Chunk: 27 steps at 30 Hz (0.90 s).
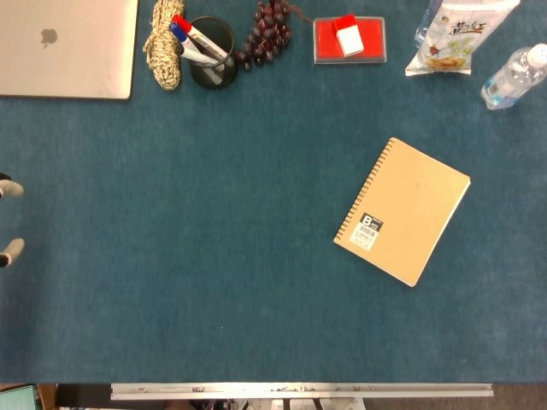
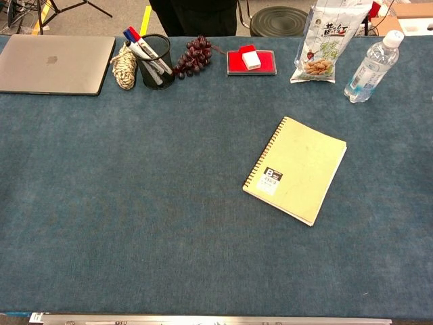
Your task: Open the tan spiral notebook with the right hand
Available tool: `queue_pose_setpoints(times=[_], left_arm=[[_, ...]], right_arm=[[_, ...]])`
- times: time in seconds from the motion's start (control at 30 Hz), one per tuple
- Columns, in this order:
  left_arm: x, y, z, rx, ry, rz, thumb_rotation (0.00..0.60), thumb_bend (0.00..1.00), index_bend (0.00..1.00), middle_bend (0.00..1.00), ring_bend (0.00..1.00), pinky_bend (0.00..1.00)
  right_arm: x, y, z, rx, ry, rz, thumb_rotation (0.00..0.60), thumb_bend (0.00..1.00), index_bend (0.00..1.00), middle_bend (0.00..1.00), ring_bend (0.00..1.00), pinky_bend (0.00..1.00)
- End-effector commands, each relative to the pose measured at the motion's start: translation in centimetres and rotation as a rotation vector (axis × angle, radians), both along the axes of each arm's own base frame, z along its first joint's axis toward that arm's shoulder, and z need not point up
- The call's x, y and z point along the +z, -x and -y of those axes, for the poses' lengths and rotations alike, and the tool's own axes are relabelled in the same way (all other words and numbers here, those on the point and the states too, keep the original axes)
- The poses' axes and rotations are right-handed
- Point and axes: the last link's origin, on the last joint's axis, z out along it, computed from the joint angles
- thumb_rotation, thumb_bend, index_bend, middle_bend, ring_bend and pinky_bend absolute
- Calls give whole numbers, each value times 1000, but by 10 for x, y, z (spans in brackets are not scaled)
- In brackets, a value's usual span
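The tan spiral notebook point(image 1: 402, 211) lies closed and flat on the blue table cloth, right of centre. Its spiral runs along the left edge and a black-and-white label sits near its lower left corner. The chest view shows the same notebook point(image 2: 295, 169) with nothing touching it. Of my left hand point(image 1: 10, 252) only two pale fingertips point(image 1: 8, 190) poke in at the far left edge of the head view. They are spread apart with bare cloth between them, far from the notebook. My right hand appears in neither view.
Along the back edge stand a closed laptop point(image 1: 67, 47), a rope bundle point(image 1: 163, 43), a mesh pen cup point(image 1: 211, 51), dark grapes point(image 1: 267, 34), a red tray with a white box point(image 1: 349, 39), a snack bag point(image 1: 453, 36) and a water bottle point(image 1: 513, 79).
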Motion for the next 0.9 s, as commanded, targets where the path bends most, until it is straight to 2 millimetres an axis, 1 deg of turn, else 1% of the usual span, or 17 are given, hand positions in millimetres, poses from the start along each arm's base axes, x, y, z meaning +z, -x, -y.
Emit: queue_pose_setpoints(times=[0.03, 0.23, 0.4, 0.67, 0.9], left_arm=[[0, 2, 1, 8, -1, 4, 600, 111, 352, 290, 296, 600], [2, 1, 0, 1, 1, 1, 600, 111, 352, 290, 297, 600], [2, 2, 0, 4, 4, -2, 600, 111, 352, 290, 297, 600], [2, 5, 3, 19, 5, -1, 600, 111, 352, 290, 298, 600], [1, 7, 3, 21, 7, -1, 600, 111, 352, 290, 298, 600]], right_arm=[[-8, -4, 5, 28, -24, -2, 600, 0, 353, 320, 261, 383], [-28, -12, 14, 86, -91, -11, 600, 0, 334, 303, 235, 352], [-44, -16, 17, 116, -145, -18, 600, 0, 334, 302, 234, 352], [-66, -19, 17, 155, -234, -34, 600, 0, 334, 302, 233, 352], [-79, -20, 17, 194, -279, -69, 600, 0, 334, 298, 209, 338]])
